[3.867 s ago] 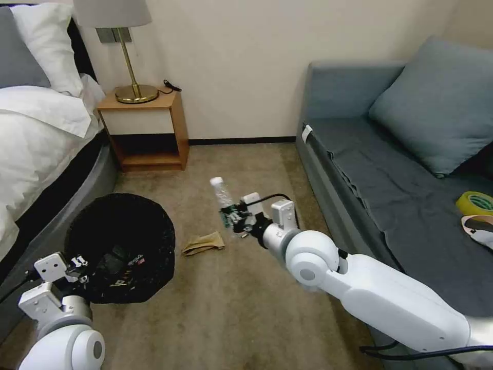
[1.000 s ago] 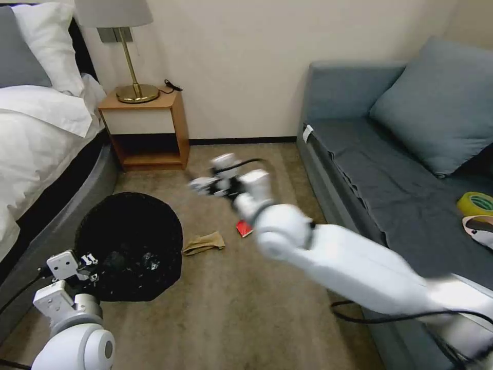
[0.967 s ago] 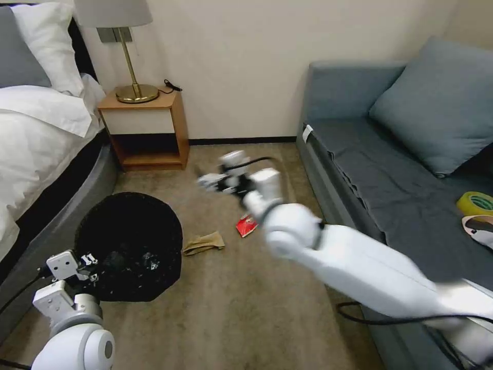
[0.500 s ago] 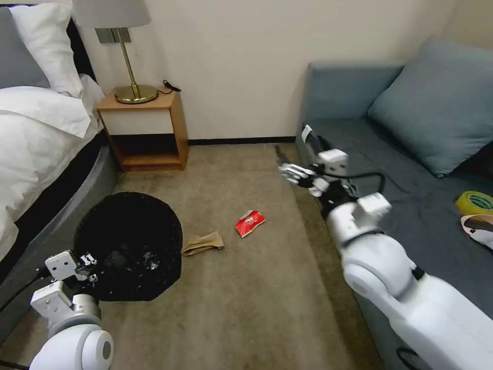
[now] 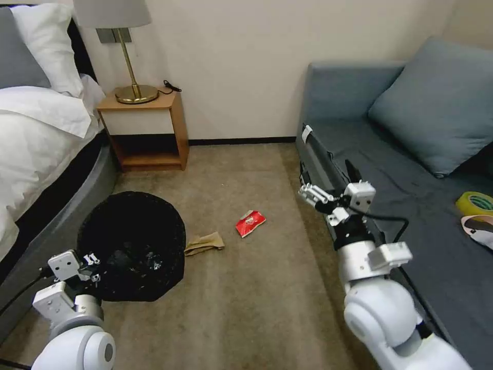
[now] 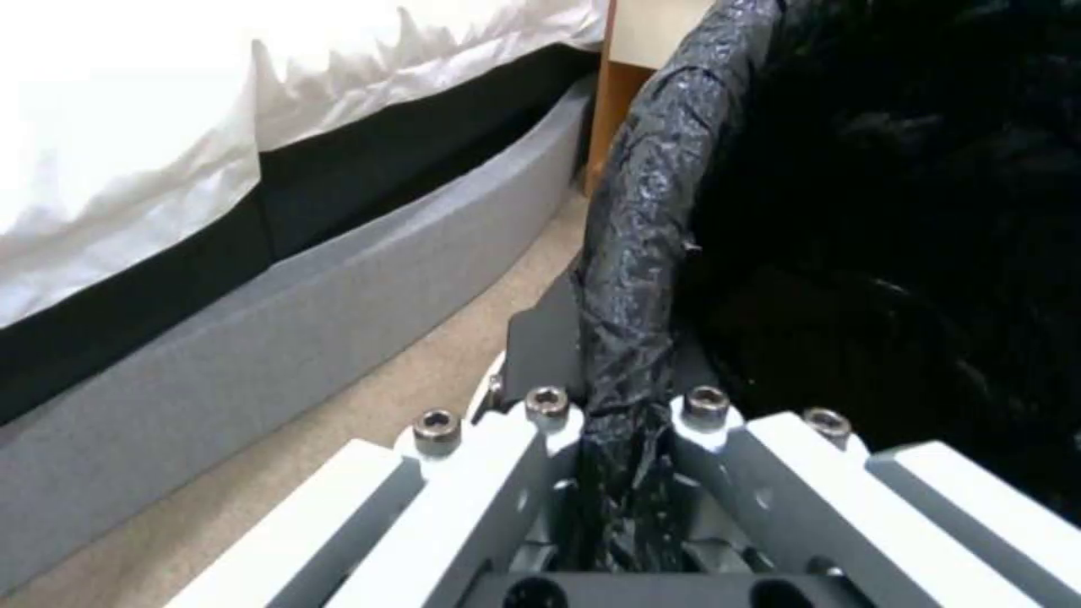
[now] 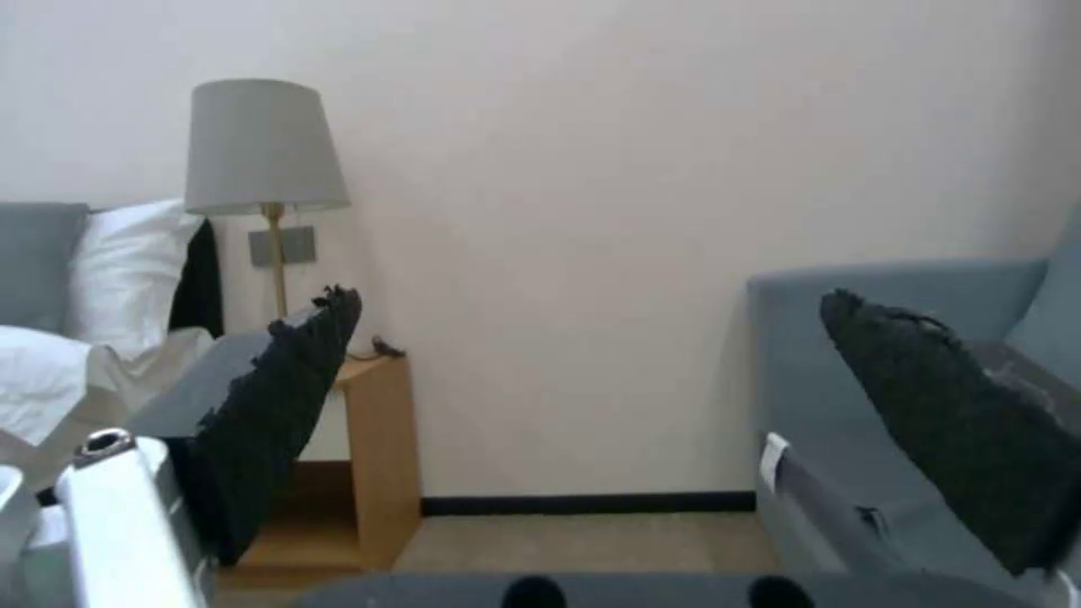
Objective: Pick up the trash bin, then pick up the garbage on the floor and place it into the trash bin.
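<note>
The trash bin (image 5: 131,246), lined with a crinkly black bag, is held up off the carpet at the left. My left gripper (image 5: 86,263) is shut on its near rim; in the left wrist view the bag's folded edge (image 6: 654,211) runs between the fingers of the left gripper (image 6: 625,371). Two pieces of garbage lie on the floor: a red snack packet (image 5: 250,223) and a crumpled brown paper bag (image 5: 204,242) just right of the bin. My right gripper (image 5: 327,174) hangs raised by the sofa's front edge, open and empty, its dark fingers (image 7: 282,397) spread wide around the right gripper's (image 7: 588,300) gap.
A bed (image 5: 36,139) borders the left and a wooden nightstand (image 5: 146,128) with a lamp stands at the back wall. The grey sofa (image 5: 400,169) fills the right, with a tape roll (image 5: 475,203) on its seat. Open carpet lies between bin and sofa.
The right arm, which held a clear bottle 3.9 s ago, has swung from near the bin to the sofa's front edge, gripper empty. The left gripper keeps its hold on the bin.
</note>
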`<state>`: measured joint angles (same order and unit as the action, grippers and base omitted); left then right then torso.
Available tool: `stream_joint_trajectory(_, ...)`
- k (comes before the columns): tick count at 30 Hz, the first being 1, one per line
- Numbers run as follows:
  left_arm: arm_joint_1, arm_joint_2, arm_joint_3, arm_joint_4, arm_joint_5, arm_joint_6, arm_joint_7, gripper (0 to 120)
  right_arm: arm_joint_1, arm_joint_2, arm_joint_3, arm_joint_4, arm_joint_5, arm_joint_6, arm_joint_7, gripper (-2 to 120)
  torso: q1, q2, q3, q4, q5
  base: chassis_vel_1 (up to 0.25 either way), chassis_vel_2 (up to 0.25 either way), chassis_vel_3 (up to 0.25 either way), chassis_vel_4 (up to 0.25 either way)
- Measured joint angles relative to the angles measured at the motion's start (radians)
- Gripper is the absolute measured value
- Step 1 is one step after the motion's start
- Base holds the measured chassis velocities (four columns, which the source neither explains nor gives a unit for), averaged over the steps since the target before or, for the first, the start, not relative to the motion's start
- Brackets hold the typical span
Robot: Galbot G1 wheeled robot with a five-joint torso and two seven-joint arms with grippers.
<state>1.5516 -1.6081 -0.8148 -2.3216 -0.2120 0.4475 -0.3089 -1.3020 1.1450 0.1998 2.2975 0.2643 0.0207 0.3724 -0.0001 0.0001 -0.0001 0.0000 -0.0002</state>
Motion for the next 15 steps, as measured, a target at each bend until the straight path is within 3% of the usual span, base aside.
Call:
stream_joint_trajectory(6,0.001,0.0,0.003,-0.001,0.002,-0.004,0.001,3,-0.043,0.038,0.001,-0.013,-0.068,0.058,-0.028,100,0.0,0.0,0.0,0.0,0.0001,0.0,0.0,0.0,0.0)
stream_joint_trajectory(15,0.001,0.0,0.003,-0.002,0.002,-0.005,0.001,3,-0.05,0.044,-0.004,-0.023,-0.089,0.074,-0.049,100,0.0,0.0,0.0,0.0,0.0002,0.0,0.0,0.0,0.0)
